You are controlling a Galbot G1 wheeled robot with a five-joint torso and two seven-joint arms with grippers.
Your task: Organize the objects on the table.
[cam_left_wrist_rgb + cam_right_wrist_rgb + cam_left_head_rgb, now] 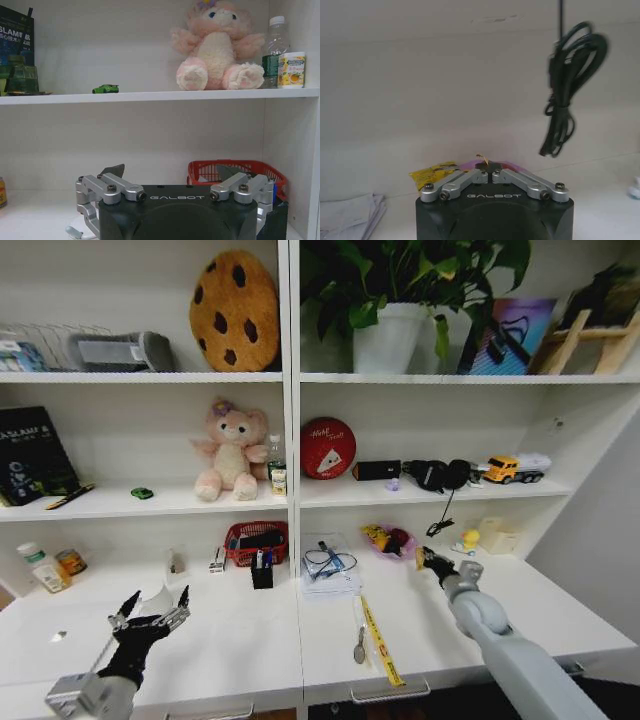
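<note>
Left gripper hovers low over the long white desk at about 8 o'clock in the head view, fingers spread wide, grasping nothing. The tiny green toy car sits on the shelf well above and beyond those fingers, toward 11 o'clock; the small clear bottle with green label stands at 1 o'clock, beside the pink plush bear. Left forearm angles up from the frame's bottom edge, palm facing the shelving.

Right gripper reaches forward at 4 o'clock, fingers clenched together; something yellow and thin shows at the tips, possibly pinched, hard to tell. A yellow packet and pink tray lie just beyond. A coiled black cable hangs above.
</note>
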